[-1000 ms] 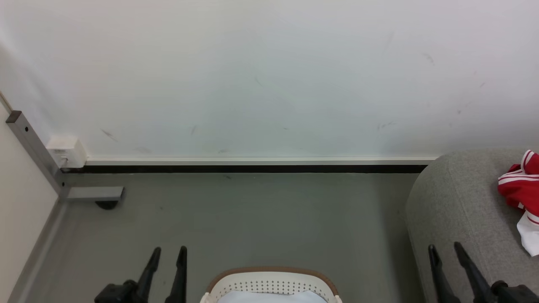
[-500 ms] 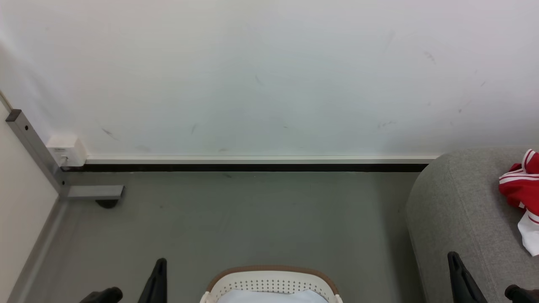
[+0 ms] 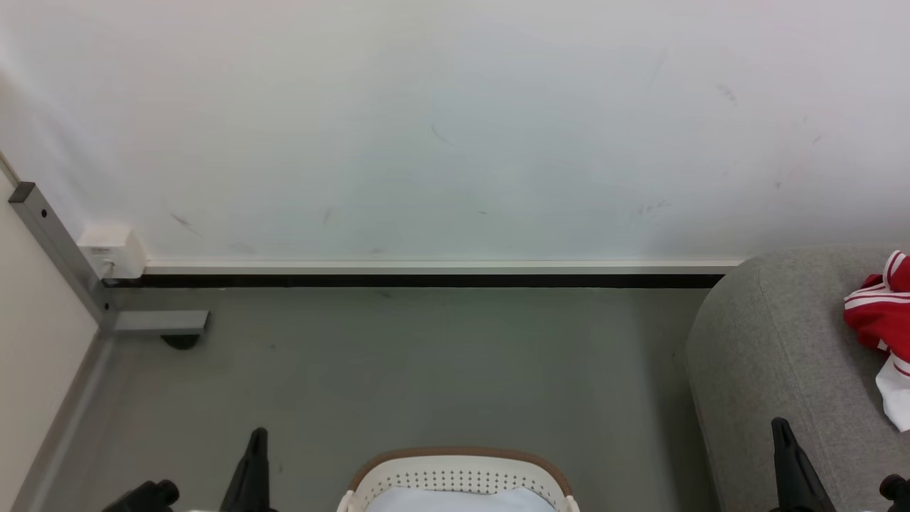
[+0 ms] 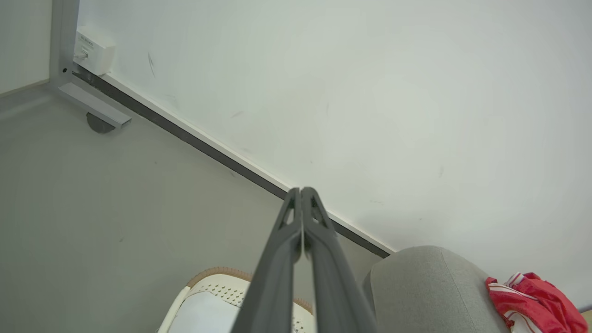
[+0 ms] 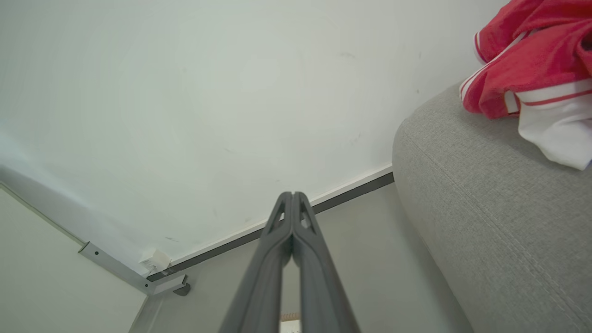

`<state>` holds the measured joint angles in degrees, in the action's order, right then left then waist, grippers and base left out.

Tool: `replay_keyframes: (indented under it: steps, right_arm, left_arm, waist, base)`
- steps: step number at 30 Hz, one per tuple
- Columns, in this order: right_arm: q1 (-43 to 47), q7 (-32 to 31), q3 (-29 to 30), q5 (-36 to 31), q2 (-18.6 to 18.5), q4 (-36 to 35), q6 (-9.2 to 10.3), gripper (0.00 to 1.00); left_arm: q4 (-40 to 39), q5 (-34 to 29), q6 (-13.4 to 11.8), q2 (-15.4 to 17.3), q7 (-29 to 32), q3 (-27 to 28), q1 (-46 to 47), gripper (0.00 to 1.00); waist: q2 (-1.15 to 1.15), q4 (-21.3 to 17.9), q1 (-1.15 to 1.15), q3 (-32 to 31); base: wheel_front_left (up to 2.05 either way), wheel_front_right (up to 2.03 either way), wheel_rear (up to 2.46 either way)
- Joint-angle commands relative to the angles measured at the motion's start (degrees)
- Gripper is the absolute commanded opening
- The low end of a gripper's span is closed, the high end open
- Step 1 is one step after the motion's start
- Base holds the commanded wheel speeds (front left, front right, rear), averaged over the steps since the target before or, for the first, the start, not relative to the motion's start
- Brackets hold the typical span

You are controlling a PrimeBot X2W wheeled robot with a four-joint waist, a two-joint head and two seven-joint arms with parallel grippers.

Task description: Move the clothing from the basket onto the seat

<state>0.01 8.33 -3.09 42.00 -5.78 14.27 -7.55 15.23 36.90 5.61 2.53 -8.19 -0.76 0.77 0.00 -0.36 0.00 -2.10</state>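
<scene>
Your red clothing (image 3: pixel 878 313) lies on the grey seat (image 3: pixel 775 341) at far right, up and to the right of your right gripper (image 3: pixel 782 427) and well apart from it; that gripper's fingers are pressed together on nothing; the left gripper (image 4: pixel 301 192) is pinched the same way, empty; between the two grippers the basket (image 3: pixel 458 456) sits on the floor (image 3: pixel 426 355) — inside it, a pale blue-white cloth (image 3: pixel 458 502).

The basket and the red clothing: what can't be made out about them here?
- basket: head view's bottom edge cuts off all but its far rim; contents under the pale cloth hidden.
- basket, left wrist view: the left gripper covers part of it.
- clothing: head view's right edge cuts it; full shape unknown.
</scene>
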Motion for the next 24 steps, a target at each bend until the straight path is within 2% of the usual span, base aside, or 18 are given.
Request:
replay_keyframes:
  steps: [1, 24]
  right_arm:
    - [-2.0, -0.4, 0.7, 2.0, -0.3, -0.7, 0.02, 0.00]
    - [-3.6, -4.9, 3.4, 17.9, 0.6, -0.5, 0.04, 0.00]
  left_arm:
    - [-0.9, 2.2, 0.3, 0.2, 0.4, 0.4, 1.5, 0.00]
    - [-1.0, 19.4, 0.9, 0.3, 5.1, 2.7, 3.1, 0.00]
  waist:
    - [0.00, 0.0, 0.00, 0.0]
    - [0.00, 0.1, 0.00, 0.5]
  base:
    - [0.00, 0.00, 0.00]
    - [0.00, 0.00, 0.00]
